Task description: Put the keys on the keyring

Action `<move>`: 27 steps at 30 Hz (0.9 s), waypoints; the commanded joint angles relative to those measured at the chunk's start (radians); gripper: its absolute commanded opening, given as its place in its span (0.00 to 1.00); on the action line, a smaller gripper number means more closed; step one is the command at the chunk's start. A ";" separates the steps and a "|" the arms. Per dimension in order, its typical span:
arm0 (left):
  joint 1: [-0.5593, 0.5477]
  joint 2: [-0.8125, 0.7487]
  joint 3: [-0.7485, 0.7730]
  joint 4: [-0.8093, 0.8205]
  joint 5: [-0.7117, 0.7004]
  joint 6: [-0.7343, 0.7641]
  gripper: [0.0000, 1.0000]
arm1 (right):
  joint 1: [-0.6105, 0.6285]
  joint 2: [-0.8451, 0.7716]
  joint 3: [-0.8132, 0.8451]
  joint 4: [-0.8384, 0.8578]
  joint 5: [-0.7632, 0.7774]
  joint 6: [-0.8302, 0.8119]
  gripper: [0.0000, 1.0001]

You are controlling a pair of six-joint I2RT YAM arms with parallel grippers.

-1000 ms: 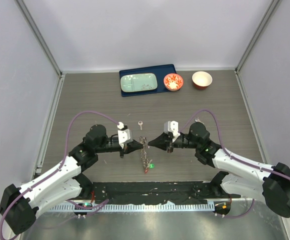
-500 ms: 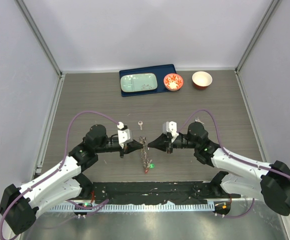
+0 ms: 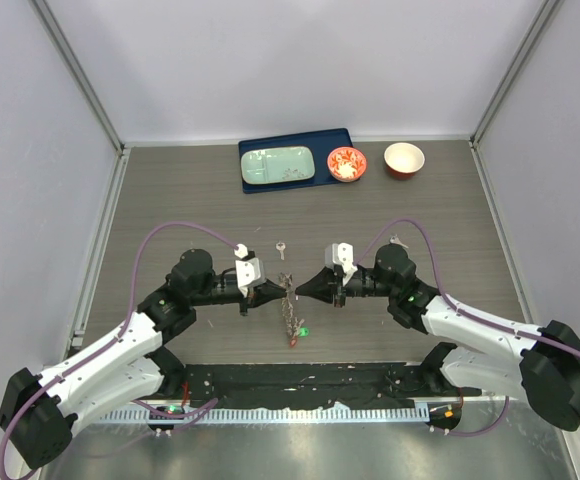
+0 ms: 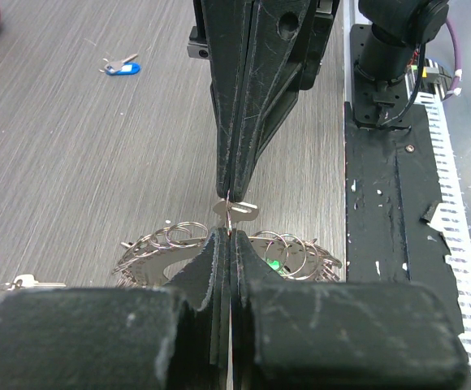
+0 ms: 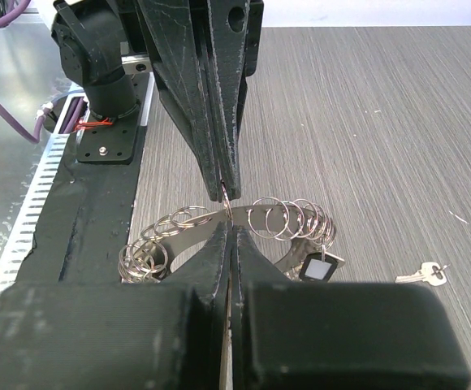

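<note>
**Right arm edges in, tips meet at the keyring**

In the top view we see the two arms reaching toward each other just below the middle of the frame. The left end effector (image 3: 273,291) and the right end effector (image 3: 304,287) are almost tip to tip. Between them the keyring (image 3: 291,312) shows edge-on as a thin line running up and down the frame, with a green-headed key (image 3: 303,330) near its lower end.

Each end effector has its fingers pressed together. In the left wrist view the two tips meet at centre frame. A small silver key (image 4: 238,210) sits right at that meeting point, above the keyring's rim and its cluster of small wire rings (image 4: 179,234). We cannot tell which tip pinches it.

Compared with the picture from a second before, the right arm has crept slightly toward the left of the frame, so its wrist and elbow are a touch nearer the centre. The left arm and the keyring sit where they were.

A loose silver key (image 3: 281,247) lies unmoved on the table (image 3: 170,200), just above the tips in the top view. A blue-headed key (image 4: 123,67) lies in the upper left of the left wrist view, well apart from the keyring.
</note>
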 commanded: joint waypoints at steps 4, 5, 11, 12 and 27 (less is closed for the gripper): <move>-0.002 0.001 0.014 0.095 0.036 -0.012 0.00 | -0.002 0.002 0.012 0.077 -0.052 0.009 0.01; -0.002 0.003 0.012 0.095 0.038 -0.013 0.00 | -0.003 0.002 0.012 0.082 -0.055 0.013 0.01; -0.002 0.009 0.014 0.103 0.046 -0.020 0.00 | -0.002 0.007 0.013 0.097 -0.072 0.021 0.01; -0.002 0.009 0.014 0.103 0.047 -0.020 0.00 | 0.000 0.008 0.013 0.099 -0.072 0.023 0.01; 0.000 -0.010 -0.004 0.169 0.058 -0.066 0.00 | 0.000 0.045 0.018 0.099 -0.080 0.018 0.01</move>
